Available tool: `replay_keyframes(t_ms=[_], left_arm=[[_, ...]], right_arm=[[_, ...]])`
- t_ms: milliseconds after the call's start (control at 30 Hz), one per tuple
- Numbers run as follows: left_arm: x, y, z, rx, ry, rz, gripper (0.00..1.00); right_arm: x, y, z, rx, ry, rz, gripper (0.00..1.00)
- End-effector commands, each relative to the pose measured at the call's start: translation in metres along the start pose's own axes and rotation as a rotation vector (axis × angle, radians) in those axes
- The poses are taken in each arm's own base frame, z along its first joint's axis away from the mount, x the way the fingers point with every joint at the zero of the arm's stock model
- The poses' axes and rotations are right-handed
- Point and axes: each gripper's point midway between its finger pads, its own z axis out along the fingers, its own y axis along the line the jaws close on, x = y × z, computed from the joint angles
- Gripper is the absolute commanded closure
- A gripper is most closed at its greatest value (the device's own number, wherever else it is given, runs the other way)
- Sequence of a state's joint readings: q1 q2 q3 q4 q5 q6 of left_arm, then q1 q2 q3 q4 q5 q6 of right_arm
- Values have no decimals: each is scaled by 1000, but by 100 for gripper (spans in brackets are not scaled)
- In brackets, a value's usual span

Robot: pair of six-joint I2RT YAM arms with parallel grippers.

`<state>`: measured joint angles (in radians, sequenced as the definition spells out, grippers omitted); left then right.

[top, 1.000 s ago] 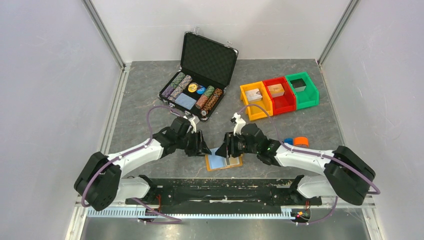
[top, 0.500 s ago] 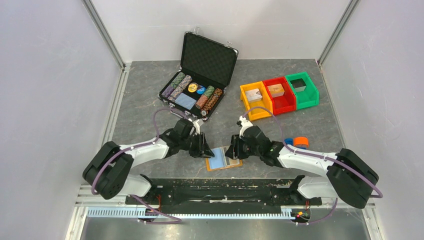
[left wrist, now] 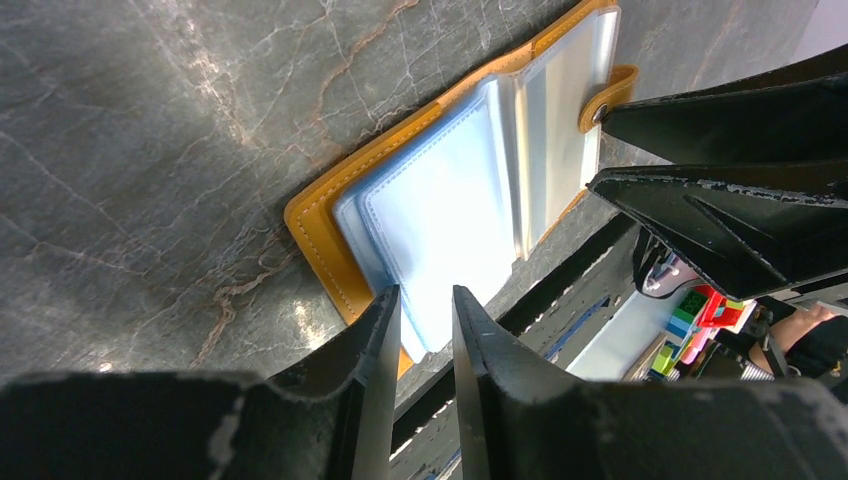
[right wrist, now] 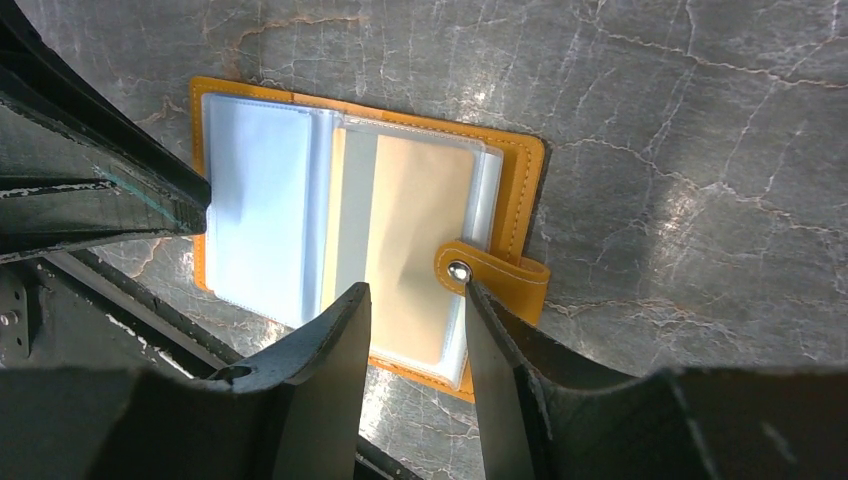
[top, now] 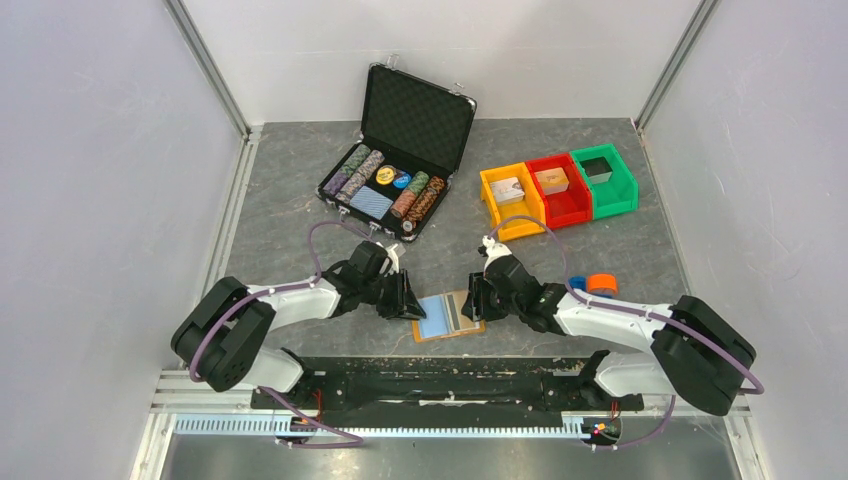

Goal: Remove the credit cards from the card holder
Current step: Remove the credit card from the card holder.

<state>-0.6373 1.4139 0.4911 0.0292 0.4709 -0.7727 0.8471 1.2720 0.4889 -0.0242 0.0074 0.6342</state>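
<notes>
Over the last second both arms have sunk lower and drawn in on the card holder [top: 448,317], which lies spread open and flat on the bench [top: 300,200] near its front edge, between the two hands. The left hand [top: 408,300] has slid to the holder's left side and its jaws have narrowed to a slim gap. In the left wrist view they sit just over the edge of the sleeve with the light blue card [left wrist: 440,220], with nothing visibly pinched. The right hand [top: 473,297] is about half open and holds nothing, its tips at the holder's right side, over the beige card [right wrist: 420,230] and beside the snap tab [right wrist: 490,270]. Both cards are still in their sleeves, so the extraction seems only to be starting, probably with the blue card first.
</notes>
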Motion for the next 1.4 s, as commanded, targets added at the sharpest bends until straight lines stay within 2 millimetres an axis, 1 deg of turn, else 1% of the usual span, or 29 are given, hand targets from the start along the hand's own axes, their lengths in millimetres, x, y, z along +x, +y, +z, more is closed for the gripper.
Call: replay_keyframes(t_ms=[0,133,267,433,600,900,1200,1267,1367], left_arm=[[0,7,3,-25,-9,13,68],[1,8,3,-28,-9,12,68],[0,6,1,-26,-14,14,68],[0,7,1,-30,-15,13,68],[0,6,1,-27,-16,15,68],[1,7,-1,-26,-20,13,67],[1,6,-2,-24,-22,13,67],[2,6,-2,-24,-21,13,67],[2,7,-2,-25,-21,13,67]], right_arm=[[-3,-7,1,41,-13,-19,57],[-2,-4,0,27,0,-17,57],[-7,2,-9,10,-7,-13,57],[-7,2,-15,9,-4,-9,61],[0,-3,-13,24,15,-5,65],[6,-2,-9,13,28,2,75],[12,-7,-6,31,44,1,77],[12,-6,-6,29,45,0,81],[7,-2,-7,17,28,-5,95]])
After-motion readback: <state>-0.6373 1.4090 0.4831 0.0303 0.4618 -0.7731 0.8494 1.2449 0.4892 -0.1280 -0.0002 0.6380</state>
